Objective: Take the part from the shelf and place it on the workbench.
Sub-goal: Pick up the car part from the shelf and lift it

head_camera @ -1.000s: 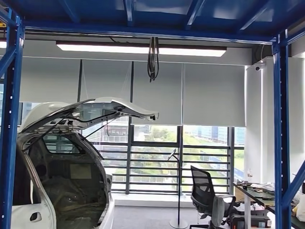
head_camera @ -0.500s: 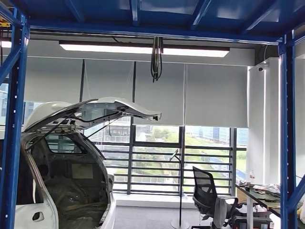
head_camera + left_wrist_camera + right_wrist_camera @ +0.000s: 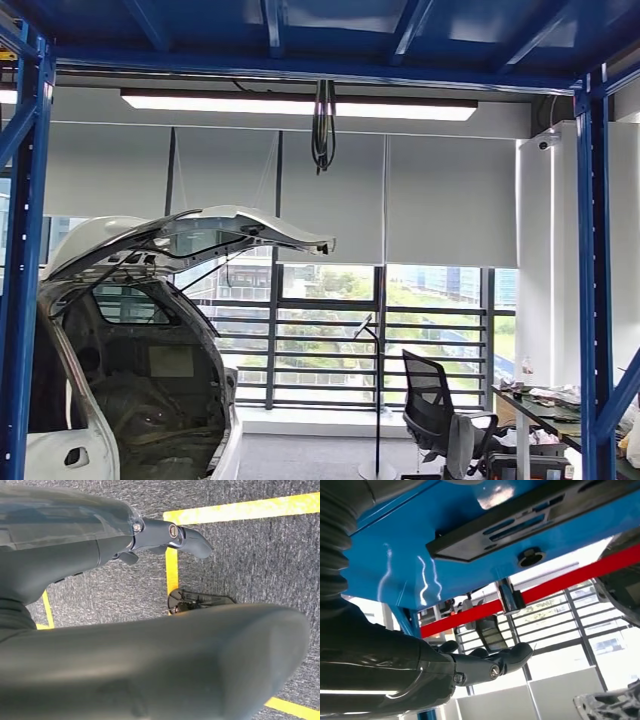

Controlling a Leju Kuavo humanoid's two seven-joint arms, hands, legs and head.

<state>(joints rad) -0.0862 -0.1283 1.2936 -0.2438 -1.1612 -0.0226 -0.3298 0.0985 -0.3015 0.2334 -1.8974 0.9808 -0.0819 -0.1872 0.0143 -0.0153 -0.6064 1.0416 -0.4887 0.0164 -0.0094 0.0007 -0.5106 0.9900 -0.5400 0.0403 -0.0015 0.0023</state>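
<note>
Reaching under the blue shelf (image 3: 395, 565), right hand (image 3: 486, 662) nearer the work than the left.
Right fingers extended, apart, holding nothing, below a dark part (image 3: 531, 515) on the shelf underside; whether it is the task's part cannot be told. Left hand (image 3: 170, 535) hangs over floor, empty. Head view has shifted slightly since 0.5 s ago.

A deep blue steel frame (image 3: 592, 280) surrounds a white car body (image 3: 83, 440) with its hatch raised, pale grey roller blinds (image 3: 445, 200) and a black office chair (image 3: 426, 405). The carpet (image 3: 264, 555) is speckled dark grey, crossed by yellow floor lines (image 3: 241, 509). A red bar (image 3: 561, 582) runs beneath the glossy blue shelf (image 3: 395, 565), near dark grey fingers (image 3: 508, 660).
</note>
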